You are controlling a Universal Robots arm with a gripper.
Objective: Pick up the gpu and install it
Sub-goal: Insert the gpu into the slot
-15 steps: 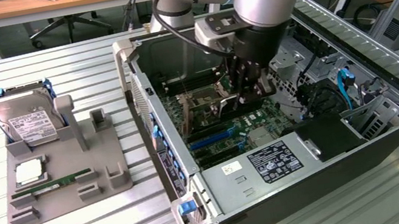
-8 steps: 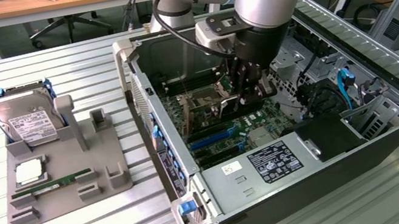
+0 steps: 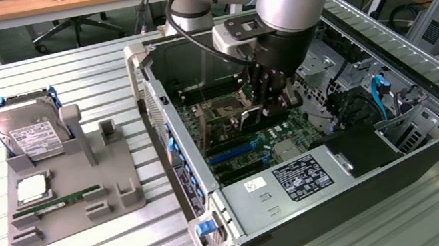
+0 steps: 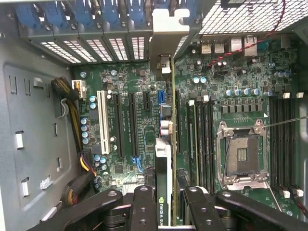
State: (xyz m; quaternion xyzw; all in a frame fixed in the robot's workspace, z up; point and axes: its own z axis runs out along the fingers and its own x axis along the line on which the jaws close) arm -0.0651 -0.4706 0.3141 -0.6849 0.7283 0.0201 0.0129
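Observation:
The gpu appears edge-on in the wrist view, a thin dark card with its silver bracket at the far end by the case's rear slot openings. My gripper is shut on it, one black finger on each side. The card hangs upright over the motherboard, in line with the long expansion slots, and I cannot tell whether it touches one. In the exterior view my gripper reaches down inside the open computer case with the gpu below it.
A grey parts tray on the exterior view's left holds a hard drive, a processor and a green RAM stick. Inside the case are an empty CPU socket, RAM slots, bundled cables and blue slot latches.

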